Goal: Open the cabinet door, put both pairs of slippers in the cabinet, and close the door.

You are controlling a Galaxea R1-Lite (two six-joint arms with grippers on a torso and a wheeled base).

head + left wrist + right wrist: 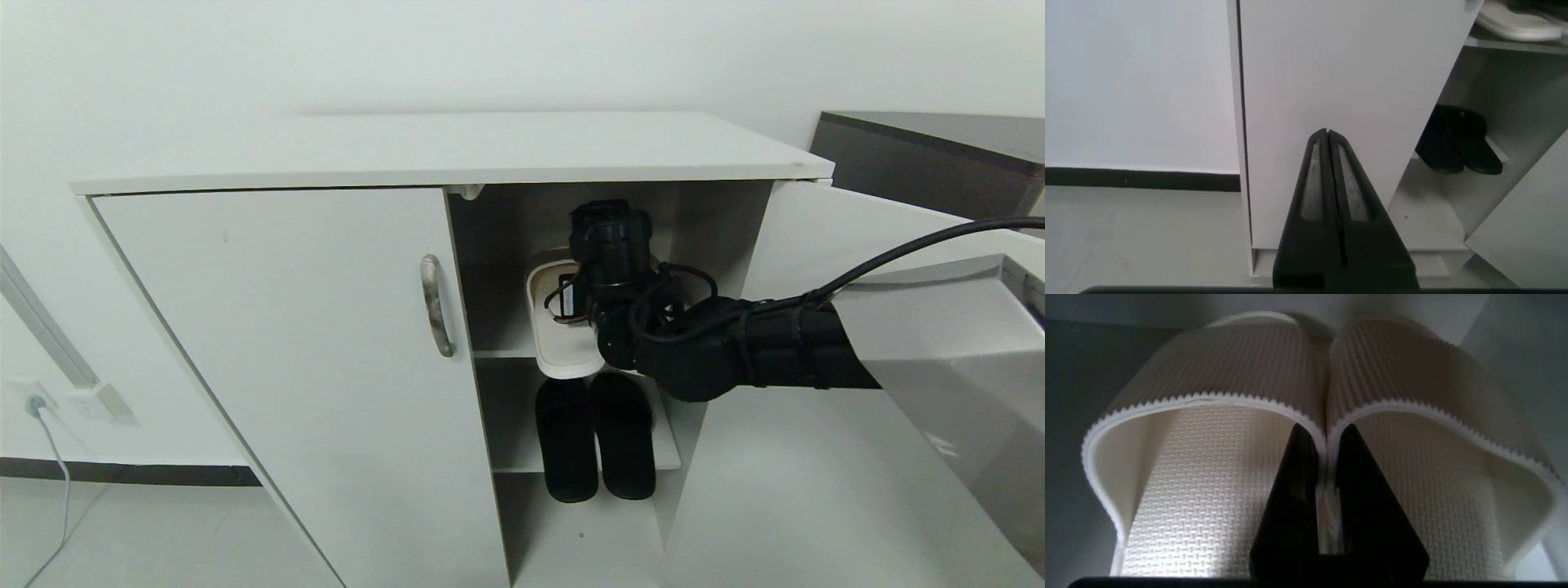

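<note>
A white cabinet (457, 147) stands with its left door (286, 343) closed and its right door (800, 237) swung open. Inside, cream slippers (563, 347) with ridged straps sit at the upper shelf (498, 339), their near ends overhanging its edge. At six o'clock from them, black slippers (596, 441) lie side by side on the lower shelf (669, 453).

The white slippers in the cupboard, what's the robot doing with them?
The robot's right claw is pinched on the pair of cream ribbed foam slippers where their inner edges meet, holding them at the upper shelf of the white wooden cabinet. The pair of black slippers already lies on the lower shelf. The right door is open, the left door shut. The left claw is closed and empty, in front of that left door.
</note>
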